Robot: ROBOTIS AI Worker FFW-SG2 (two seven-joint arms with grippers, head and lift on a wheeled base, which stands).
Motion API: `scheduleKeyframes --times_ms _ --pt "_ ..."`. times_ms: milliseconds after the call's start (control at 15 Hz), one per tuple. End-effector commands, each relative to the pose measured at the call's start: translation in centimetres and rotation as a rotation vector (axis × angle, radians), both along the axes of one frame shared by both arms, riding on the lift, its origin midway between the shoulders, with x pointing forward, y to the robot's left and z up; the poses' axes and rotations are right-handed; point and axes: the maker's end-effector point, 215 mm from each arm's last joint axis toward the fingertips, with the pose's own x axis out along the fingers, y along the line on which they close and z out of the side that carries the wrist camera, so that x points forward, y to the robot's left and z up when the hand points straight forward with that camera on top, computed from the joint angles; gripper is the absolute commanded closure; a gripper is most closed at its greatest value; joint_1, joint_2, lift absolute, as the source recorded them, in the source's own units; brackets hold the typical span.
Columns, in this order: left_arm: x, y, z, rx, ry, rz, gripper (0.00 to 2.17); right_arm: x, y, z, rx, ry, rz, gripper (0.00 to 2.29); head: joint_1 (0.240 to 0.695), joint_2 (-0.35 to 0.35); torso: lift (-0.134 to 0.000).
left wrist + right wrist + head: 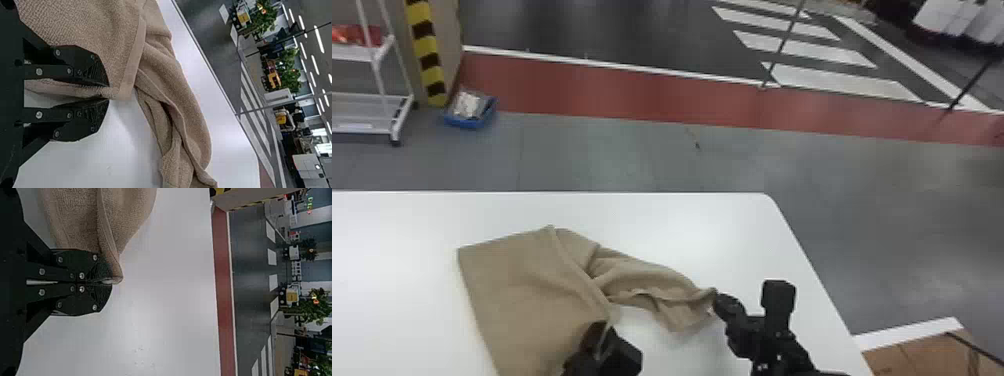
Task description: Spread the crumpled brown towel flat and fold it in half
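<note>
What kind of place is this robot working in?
Probably a large indoor industrial or robot-testing hall, judging by the painted white crosswalk stripes, the black-and-yellow hazard striping and the rows of ceiling strip lights.

Item, one left gripper (pixel 602 336), mine: black, two flat fingers (pixel 80 70) studded with pale screw heads. It stands at the head view's bottom edge, the fingers roughly parallel, a narrow gap between them, clamped.

Item, one right gripper (pixel 718 298), mine: black, of matching pattern, its two flat fingers (pixel 80 299) drawn together, the gap reduced to a thin line. In the head view it points forward and toward my left side, apart from its fellow.

Item, one jointed black right arm (pixel 782 352), mine: entering from the bottom edge, a blunt black block (pixel 778 296) projecting near the wrist.
</note>
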Motion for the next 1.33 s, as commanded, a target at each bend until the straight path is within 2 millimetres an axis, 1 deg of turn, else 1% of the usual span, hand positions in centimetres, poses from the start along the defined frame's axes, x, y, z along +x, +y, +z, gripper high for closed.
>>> scheduleKeyframes --times_ms 0,67,133,200,267,333,400,467,533,600,667,733,800,933,1000,1067,1133,1267 --pt "-0.6 -1.0 1.7 -0.038 -0.009 0.000 1.74 -0.1 0.0 0.3 0.004 0.005 -0.001 1.26 0.695 -0.350 0.000" --pt "-0.4 -0.8 2.6 -0.052 -0.014 0.010 1.74 -0.2 0.1 0.3 0.004 0.008 0.000 1.26 0.695 -0.350 0.000" --pt "-0.1 0.7 3.0 -0.053 -0.001 0.040 1.74 -0.2 0.2 0.4 0.006 0.013 0.003 1.26 0.695 -0.350 0.000" --pt "-0.1 0.6 3.8 -0.068 0.004 0.036 1.74 -0.1 0.4 0.6 0.008 0.017 0.006 1.26 0.695 -0.350 0.000" --pt "0.5 2.2 4.6 -0.068 -0.012 0.057 1.74 0.0 0.3 0.9 0.006 0.018 0.004 1.26 0.695 -0.350 0.000" --pt "0.9 3.2 5.7 -0.079 -0.032 0.067 1.74 0.0 0.0 1.2 0.006 0.026 0.000 1.26 0.695 -0.350 0.000" --pt "2.1 6.3 6.4 -0.064 -0.033 0.119 1.74 0.5 -0.4 1.9 -0.004 0.026 0.002 1.26 0.695 -0.350 0.000" --pt "3.0 7.9 7.2 -0.067 -0.043 0.150 1.74 0.9 -1.4 2.7 -0.009 0.027 -0.006 1.26 0.695 -0.350 0.000" --pt "4.4 10.9 8.1 -0.056 -0.062 0.192 1.74 1.4 -3.0 3.8 -0.012 0.024 -0.025 1.26 0.695 -0.350 0.000" --pt "5.8 14.9 9.0 -0.043 -0.074 0.261 1.74 2.2 -4.3 5.1 -0.004 0.023 -0.034 1.26 0.695 -0.350 0.000" --pt "6.7 17.9 10.1 -0.058 -0.088 0.306 1.74 2.7 -5.9 6.1 -0.012 0.028 -0.048 1.26 0.695 -0.350 0.000" --pt "7.6 20.2 11.4 -0.069 -0.106 0.346 1.74 3.1 -7.2 7.2 -0.025 0.033 -0.060 1.26 0.695 -0.350 0.000" --pt "8.5 22.9 12.5 -0.076 -0.119 0.390 1.74 3.7 -8.3 8.7 -0.052 0.028 -0.062 1.26 0.695 -0.350 0.000" --pt "9.2 27.8 13.7 -0.076 -0.120 0.472 1.74 4.0 -10.7 11.1 -0.080 0.039 -0.088 1.26 0.695 -0.340 0.000" --pt "9.1 29.6 14.2 -0.082 -0.113 0.510 1.74 3.5 -11.2 11.9 -0.086 0.066 -0.103 1.26 0.695 -0.326 0.000" --pt "8.7 30.4 14.3 -0.075 -0.106 0.533 1.74 3.3 -10.9 13.0 -0.092 0.070 -0.095 1.26 0.695 -0.299 0.000" --pt "8.6 30.4 14.9 -0.075 -0.110 0.541 1.74 3.1 -10.7 13.6 -0.094 0.075 -0.093 1.26 0.695 -0.288 0.000" --pt "8.1 30.9 15.2 -0.054 -0.091 0.552 1.74 2.7 -10.6 14.5 -0.096 0.075 -0.096 1.26 0.695 -0.272 0.000"
